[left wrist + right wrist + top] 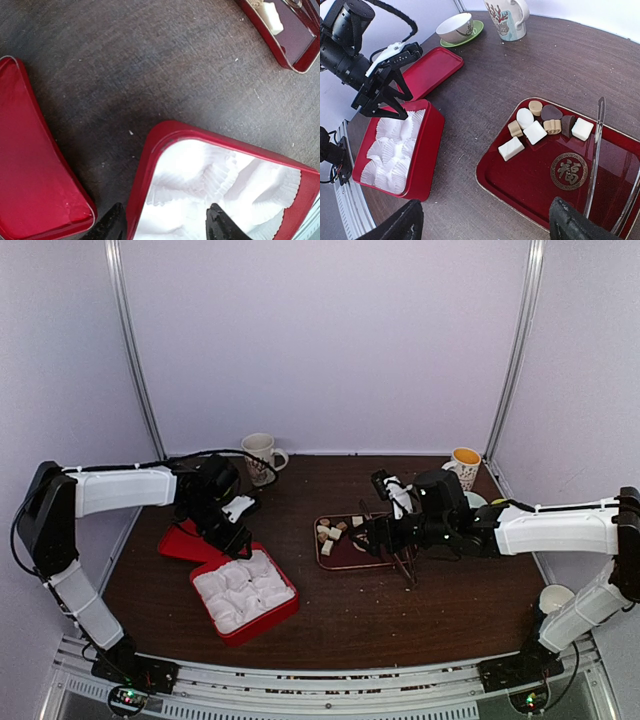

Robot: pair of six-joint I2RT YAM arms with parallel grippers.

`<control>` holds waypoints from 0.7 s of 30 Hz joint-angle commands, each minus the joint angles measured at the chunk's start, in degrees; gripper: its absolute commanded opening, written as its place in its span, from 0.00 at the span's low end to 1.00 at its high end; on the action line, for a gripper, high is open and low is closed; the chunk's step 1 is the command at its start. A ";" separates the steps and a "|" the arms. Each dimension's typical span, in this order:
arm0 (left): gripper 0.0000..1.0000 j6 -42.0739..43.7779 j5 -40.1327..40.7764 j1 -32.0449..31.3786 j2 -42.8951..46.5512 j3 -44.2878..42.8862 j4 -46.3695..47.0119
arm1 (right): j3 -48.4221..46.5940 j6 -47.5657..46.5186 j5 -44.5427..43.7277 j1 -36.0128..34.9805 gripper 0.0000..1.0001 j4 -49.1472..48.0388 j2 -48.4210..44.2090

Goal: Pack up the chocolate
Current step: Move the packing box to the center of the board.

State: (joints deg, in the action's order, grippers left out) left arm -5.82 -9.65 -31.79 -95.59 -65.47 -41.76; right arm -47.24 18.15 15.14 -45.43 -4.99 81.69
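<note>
Several chocolate pieces (536, 131), cream-white cubes and brown lumps, lie bunched at one end of a dark red tray (530, 185); they also show in the top view (329, 532). The red box (285, 608) holds white paper cups and stands open. My left gripper (167, 222) is open and empty, its fingers astride the box's rim (145, 175) at a corner. It also shows in the top view (232, 536). My right gripper (487, 225) is open and empty, above the tray's near edge, short of the chocolate. It also shows in the top view (372, 533).
The red lid (183, 543) lies left of the box. Metal tongs (595, 155) rest on the tray. A patterned mug (260, 458) stands at the back, a cup on a green saucer (456, 27) nearby, an orange-filled cup (465, 464) back right, a white cup (553, 598) right.
</note>
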 commanded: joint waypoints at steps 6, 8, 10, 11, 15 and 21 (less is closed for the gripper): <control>0.42 -0.12 2.42 -0.59 -3.42 -0.64 1.18 | 1.09 -0.13 -0.74 0.27 0.88 -1.80 -1.22; 0.36 -0.66 3.20 -0.62 -3.94 -1.00 1.26 | 1.25 -0.13 -0.72 0.34 0.88 -1.77 -1.26; 0.34 -0.91 4.01 -0.60 -4.32 -1.21 1.28 | 1.27 -0.13 -0.75 0.30 0.87 -1.82 -1.30; 0.34 -1.03 4.31 -0.71 -4.41 -1.25 1.43 | 1.35 -0.13 -0.85 0.26 0.88 -1.84 -1.35; 0.31 -1.93 5.37 -0.69 -4.34 -1.24 2.36 | 1.60 -0.15 -1.30 0.34 0.88 -1.97 -1.45; 0.18 -6.42 8.05 -0.69 -4.77 -1.24 4.75 | 1.77 -0.31 -1.98 0.29 0.87 -2.04 -1.53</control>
State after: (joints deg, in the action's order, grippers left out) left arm -8.58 -4.14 -32.10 -99.44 -65.49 -40.42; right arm -46.33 18.15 14.87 -45.43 -5.82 81.69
